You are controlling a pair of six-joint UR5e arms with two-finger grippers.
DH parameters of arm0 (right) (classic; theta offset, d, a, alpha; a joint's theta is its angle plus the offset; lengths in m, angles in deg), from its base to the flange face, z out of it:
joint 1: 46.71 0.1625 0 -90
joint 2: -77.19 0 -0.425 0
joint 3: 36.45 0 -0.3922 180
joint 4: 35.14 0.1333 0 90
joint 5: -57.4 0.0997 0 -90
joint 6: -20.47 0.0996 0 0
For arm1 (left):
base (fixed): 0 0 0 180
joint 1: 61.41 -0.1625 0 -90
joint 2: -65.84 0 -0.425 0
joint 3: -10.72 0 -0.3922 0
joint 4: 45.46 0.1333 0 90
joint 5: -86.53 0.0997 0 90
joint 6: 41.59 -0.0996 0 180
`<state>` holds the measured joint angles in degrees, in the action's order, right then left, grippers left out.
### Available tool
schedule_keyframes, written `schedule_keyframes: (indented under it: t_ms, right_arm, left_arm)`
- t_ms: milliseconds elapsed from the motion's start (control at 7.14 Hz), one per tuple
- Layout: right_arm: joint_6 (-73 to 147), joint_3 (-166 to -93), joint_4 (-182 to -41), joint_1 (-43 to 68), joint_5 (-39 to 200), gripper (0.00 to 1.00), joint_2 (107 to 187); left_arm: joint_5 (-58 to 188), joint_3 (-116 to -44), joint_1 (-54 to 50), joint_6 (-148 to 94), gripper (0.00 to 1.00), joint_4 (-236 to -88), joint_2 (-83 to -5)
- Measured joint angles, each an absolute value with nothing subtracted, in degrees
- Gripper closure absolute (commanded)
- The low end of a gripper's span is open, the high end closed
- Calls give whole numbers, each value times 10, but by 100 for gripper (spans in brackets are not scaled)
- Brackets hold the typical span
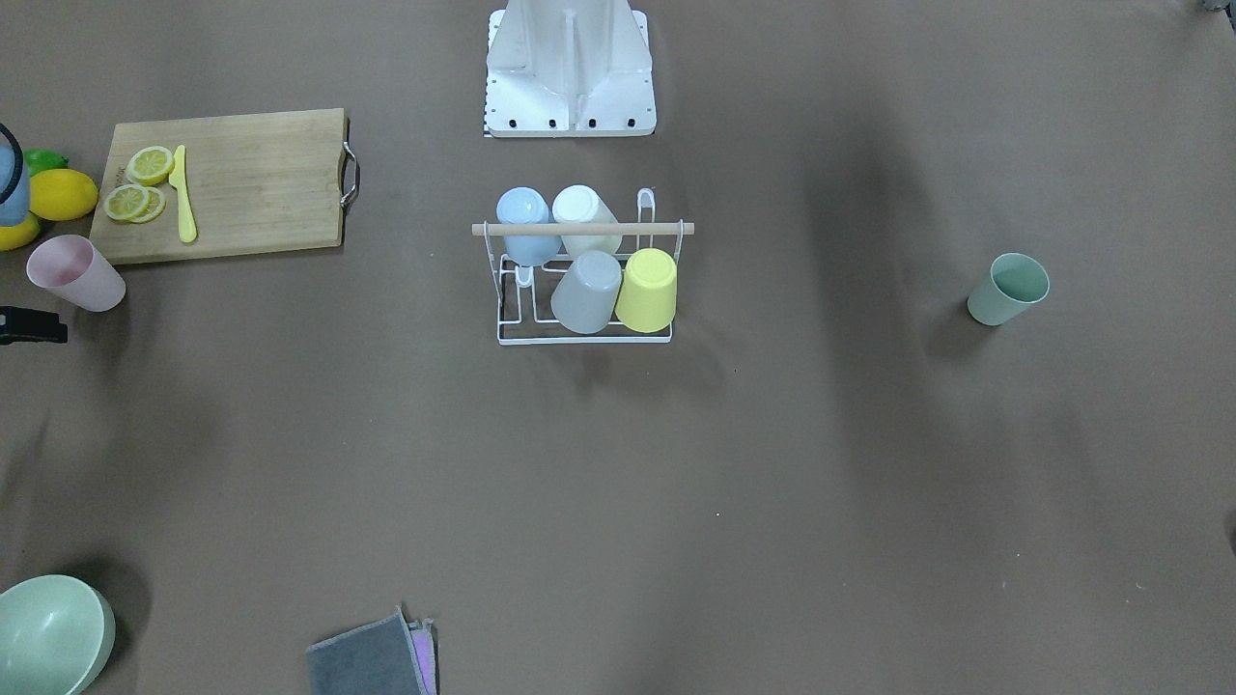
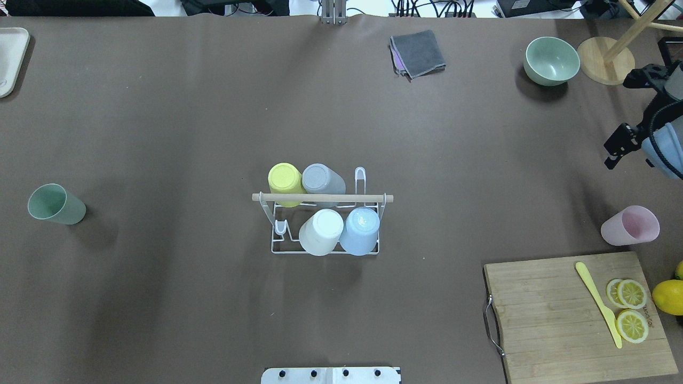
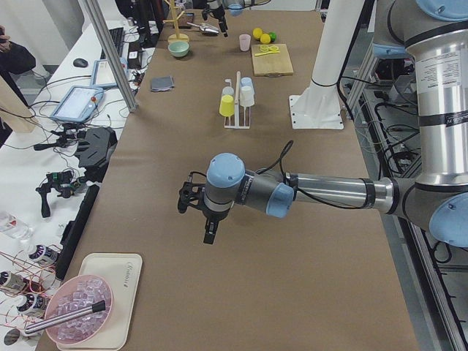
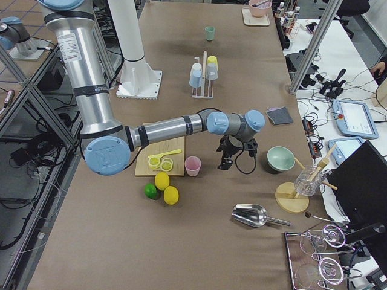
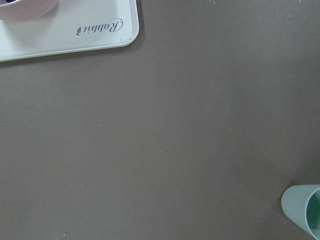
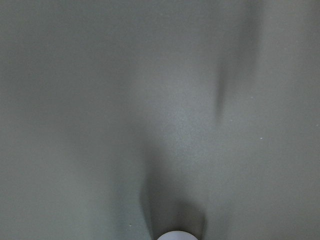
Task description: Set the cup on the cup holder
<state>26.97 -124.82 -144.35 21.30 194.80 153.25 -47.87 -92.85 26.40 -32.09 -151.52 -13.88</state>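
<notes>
The white wire cup holder (image 2: 320,198) with its wooden rod stands at the table's middle, also in the front view (image 1: 579,230). It holds yellow, grey, white and blue cups upside down. A green cup (image 2: 56,204) stands upright far to its left, also at the lower right corner of the left wrist view (image 5: 304,207). A pink cup (image 2: 629,225) stands upright at the right by the cutting board. My right gripper (image 2: 616,149) hangs above the table just beyond the pink cup; its jaws are open. My left gripper (image 3: 207,230) shows only in the exterior left view.
A wooden cutting board (image 2: 555,314) with lemon slices and a yellow knife lies near right. Whole lemons (image 2: 667,296) sit beside it. A green bowl (image 2: 551,60), a wooden stand (image 2: 605,66) and a grey cloth (image 2: 419,53) are at the far side. A white tray (image 2: 10,58) is far left.
</notes>
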Motion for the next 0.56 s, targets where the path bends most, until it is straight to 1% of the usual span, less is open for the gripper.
schedule_keyframes:
  t_ms: [560]
  right_arm:
    - [193, -1183, -1522, 198, 1952, 2, 1498]
  left_arm:
    - [-473, -911, 265, -322, 2, -1534, -135]
